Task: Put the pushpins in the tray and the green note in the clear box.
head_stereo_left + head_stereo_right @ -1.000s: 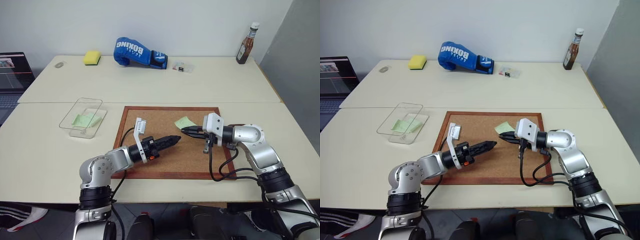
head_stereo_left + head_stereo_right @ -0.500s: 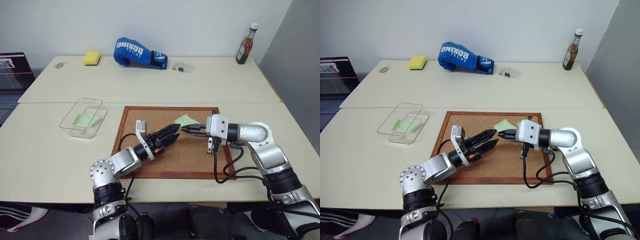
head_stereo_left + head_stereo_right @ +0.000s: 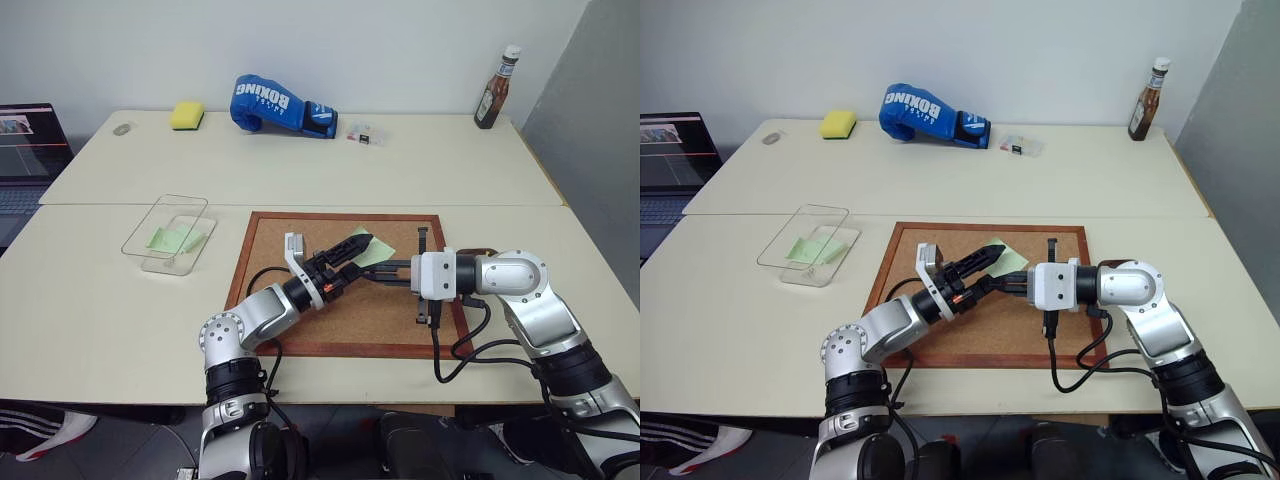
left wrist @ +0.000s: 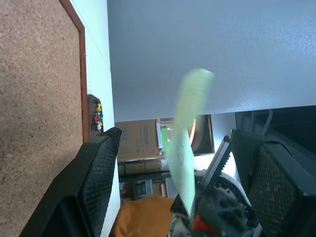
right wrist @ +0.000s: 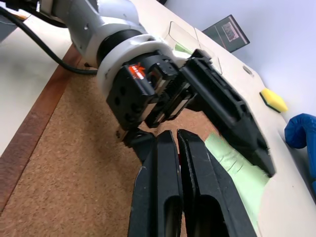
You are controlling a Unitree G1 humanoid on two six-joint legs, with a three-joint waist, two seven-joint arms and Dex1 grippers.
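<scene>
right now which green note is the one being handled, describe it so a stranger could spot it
Find the wood-framed cork board in the middle of the near table. Above its far half, the right end effector pinches a pale green note lifted off the cork, with the left end effector open around it. The other green slips lie flat inside the clear box, off to the left of the board.

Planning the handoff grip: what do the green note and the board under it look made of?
Green note: thin matte paper, apparently; it shows edge-on as a bending strip between the left fingers. Board: speckled tan cork, by its grainy face, in a reddish-brown frame, probably wood.
</scene>
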